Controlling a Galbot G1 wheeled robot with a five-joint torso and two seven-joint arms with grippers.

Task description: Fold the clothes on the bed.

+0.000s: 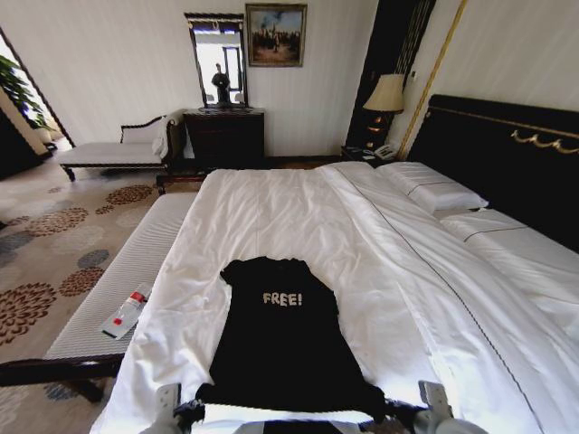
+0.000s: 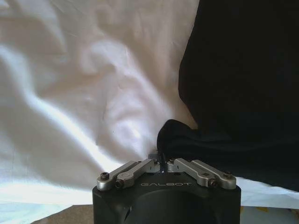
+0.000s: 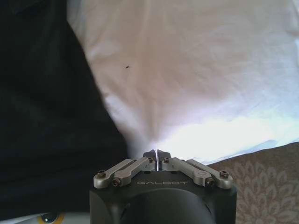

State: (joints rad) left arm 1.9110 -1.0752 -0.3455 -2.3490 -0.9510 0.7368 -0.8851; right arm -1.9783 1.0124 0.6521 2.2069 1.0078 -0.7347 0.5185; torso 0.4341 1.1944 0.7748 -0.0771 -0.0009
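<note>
The bed (image 1: pixel 298 226) is spread with a white duvet (image 1: pixel 416 298), and the T-shirt (image 1: pixel 280 339) is laid flat on its near end, lettering up. The shirt's near left corner is pinched by the left gripper (image 2: pixel 162 161); the right gripper (image 3: pixel 156 156) is closed beside the shirt's edge, on what cannot be told

T-shirt (image 1: pixel 285 348) hem is just above head view's bottom edge. Left gripper (image 2: pixel 163 163) fingertips buried in a black fabric fold. Right gripper (image 3: pixel 157 156) tips closed; whether they pinch cloth can't be told. Bed (image 1: pixel 507 298) cropped at right.
</note>
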